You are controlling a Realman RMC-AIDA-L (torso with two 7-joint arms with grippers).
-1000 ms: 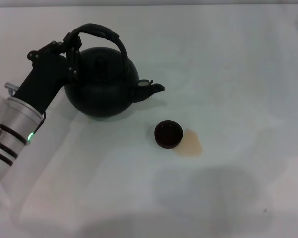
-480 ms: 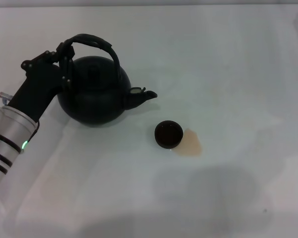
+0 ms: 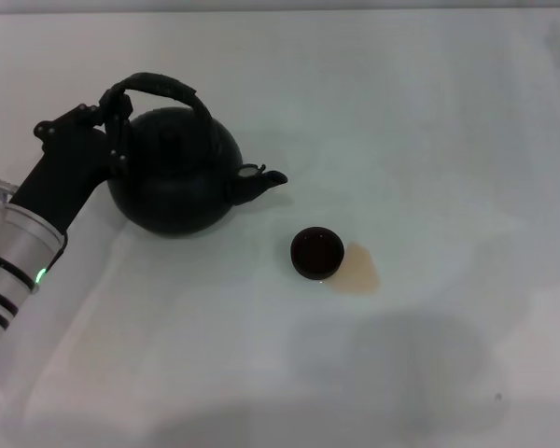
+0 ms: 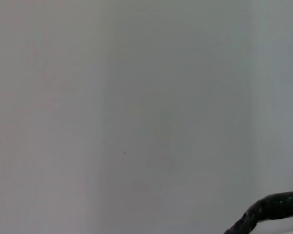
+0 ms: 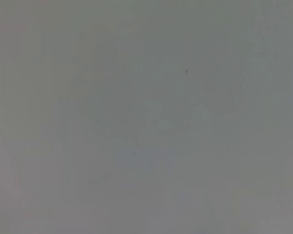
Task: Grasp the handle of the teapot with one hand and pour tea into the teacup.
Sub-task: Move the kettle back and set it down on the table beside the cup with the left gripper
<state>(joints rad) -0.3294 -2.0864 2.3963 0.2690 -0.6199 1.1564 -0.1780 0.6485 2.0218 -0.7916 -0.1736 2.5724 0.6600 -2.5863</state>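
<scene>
One end effector at work, the left [image 3: 112,126], pinching the handle [image 3: 159,86] at its near-arm end to carry the teapot [image 3: 173,173], spout aimed toward the teacup [image 3: 317,252] beside a tea puddle [image 3: 359,269].

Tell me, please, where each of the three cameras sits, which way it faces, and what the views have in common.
Head view: on the robot's head, looking forward and down at the white table, with the teapot, teacup and a tan spill; the left arm and its tool at the handle show.
Left wrist view: on the left wrist, facing a plain pale surface; only a strip of the handle shows, no fingers.
Right wrist view: on the right wrist, facing a blank grey surface; no body part shows.
Shared: the handle appears in head and left wrist views.
</scene>
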